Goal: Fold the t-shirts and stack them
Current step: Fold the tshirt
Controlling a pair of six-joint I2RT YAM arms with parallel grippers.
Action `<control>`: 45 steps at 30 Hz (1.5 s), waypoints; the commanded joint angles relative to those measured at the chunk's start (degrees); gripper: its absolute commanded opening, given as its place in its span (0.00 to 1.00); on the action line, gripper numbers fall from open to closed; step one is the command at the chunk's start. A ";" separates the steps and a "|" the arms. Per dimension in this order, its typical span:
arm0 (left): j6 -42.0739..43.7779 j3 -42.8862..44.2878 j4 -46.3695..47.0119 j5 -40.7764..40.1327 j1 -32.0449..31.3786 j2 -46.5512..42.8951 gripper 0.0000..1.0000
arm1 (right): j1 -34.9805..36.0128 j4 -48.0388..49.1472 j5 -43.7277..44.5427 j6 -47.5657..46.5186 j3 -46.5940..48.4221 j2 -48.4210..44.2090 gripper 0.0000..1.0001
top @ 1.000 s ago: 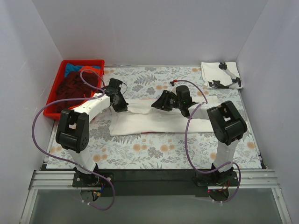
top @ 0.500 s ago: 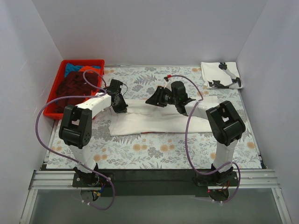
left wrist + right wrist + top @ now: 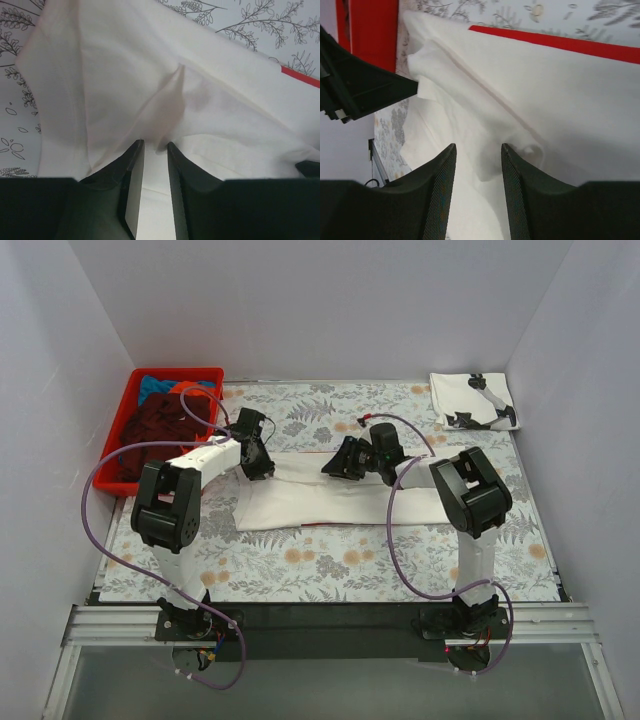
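White walls close in a floral counter (image 3: 330,570), and a white tee (image 3: 330,502) lies across its middle, folded into a long band. A red strip (image 3: 545,40) shows along one edge of it.

We see the left hand (image 3: 260,470) at the band's far left corner. Its jaws stand narrowly apart, and a raised crease of cloth starts just ahead of the tips. We see nothing clamped between them.

We see the right hand (image 3: 333,467) low over the band's far edge near the middle. Its jaws stand wider, with cloth rumpled beneath them and no grip on it.

At the far left a red crate (image 3: 180,372) holds a maroon tee (image 3: 150,430), a blue tee (image 3: 155,387) and an orange tee (image 3: 185,388). A folded black-print tee (image 3: 472,400) sits in the far right corner, well apart from both hands.
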 commanded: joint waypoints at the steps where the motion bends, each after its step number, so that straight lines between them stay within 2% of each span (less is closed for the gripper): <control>1: 0.34 1.05 0.93 -2.71 0.03 -3.31 0.26 | -2.98 1.21 -0.48 -2.04 -1.24 -0.85 0.47; 5: -0.19 1.49 0.23 -4.20 0.03 -5.24 0.39 | -3.77 0.51 -2.85 -3.18 0.07 -3.22 0.47; 10: 0.24 3.33 0.22 -4.56 0.03 -8.93 0.40 | -3.68 -1.61 -5.23 -3.27 3.24 -5.94 0.47; 13: 0.07 4.39 0.57 -2.02 -0.06 -9.90 0.41 | -3.25 -1.52 -6.90 -2.22 5.00 -6.56 0.47; 17: -0.54 4.74 3.20 3.25 -0.23 -8.42 0.35 | -2.28 -1.17 -8.13 -0.81 7.02 -5.34 0.47; 22: -1.60 5.36 5.41 7.30 -0.41 -3.14 0.22 | -1.14 1.46 -9.18 2.09 7.81 -1.21 0.47; 28: -0.98 6.32 7.34 1.25 -0.24 4.94 0.13 | -1.40 2.70 -9.10 0.69 6.06 3.28 0.46; 33: -0.72 7.56 7.17 -1.82 -0.06 10.22 0.11 | -2.71 3.23 -8.48 -2.74 3.16 6.18 0.46; 38: 0.07 7.38 6.73 -4.20 0.03 11.28 0.11 | -4.38 3.14 -8.39 -7.48 2.54 6.10 0.46; 41: 0.77 7.99 6.29 -4.99 0.03 10.05 0.15 | -5.35 2.88 -9.27 -8.89 3.15 4.17 0.46; 44: 1.47 8.87 5.68 -5.44 0.03 7.16 0.22 | -5.79 1.31 -9.71 -10.82 3.68 0.49 0.46; 45: 1.56 9.05 5.50 -5.44 -0.06 6.19 0.27 | -5.71 0.25 -9.80 -11.52 3.68 -0.66 0.46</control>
